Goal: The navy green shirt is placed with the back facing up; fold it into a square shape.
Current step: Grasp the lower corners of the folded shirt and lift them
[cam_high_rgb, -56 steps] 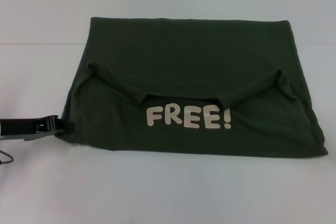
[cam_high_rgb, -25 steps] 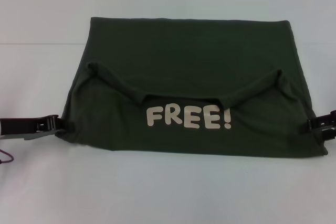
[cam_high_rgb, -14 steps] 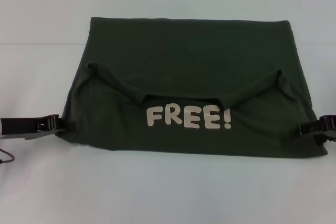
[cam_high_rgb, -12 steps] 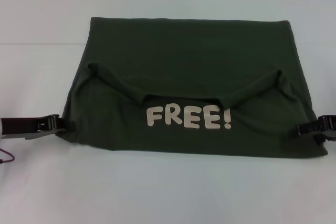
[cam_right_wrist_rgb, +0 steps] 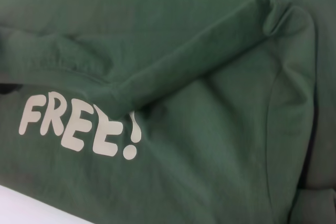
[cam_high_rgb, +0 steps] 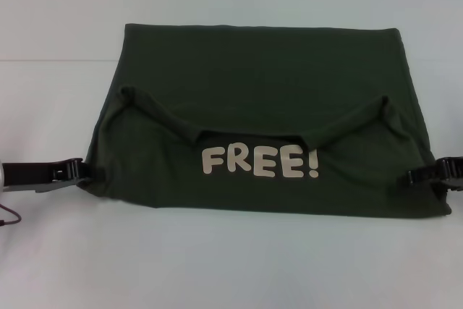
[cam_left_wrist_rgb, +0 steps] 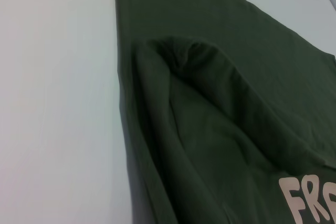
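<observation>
The navy green shirt [cam_high_rgb: 260,85] lies on the white table, folded into a wide block. A flap with a sagging edge lies across its middle, and pale "FREE!" lettering [cam_high_rgb: 259,162] shows near the front. My left gripper [cam_high_rgb: 81,171] lies low at the shirt's front left edge and touches the cloth. My right gripper [cam_high_rgb: 414,177] reaches in from the right and sits over the front right edge. The left wrist view shows the shirt [cam_left_wrist_rgb: 210,129] and its bunched left fold. In the right wrist view the shirt [cam_right_wrist_rgb: 210,145] fills the picture, with the lettering and the flap's right end.
The white table [cam_high_rgb: 217,265] surrounds the shirt, with a broad strip in front of it and more room behind. A thin red cable [cam_high_rgb: 9,216] hangs near the left arm at the picture's left edge.
The right gripper came into view from the right and slid left onto the shirt's front right edge. The left gripper and the shirt stayed where they were.
</observation>
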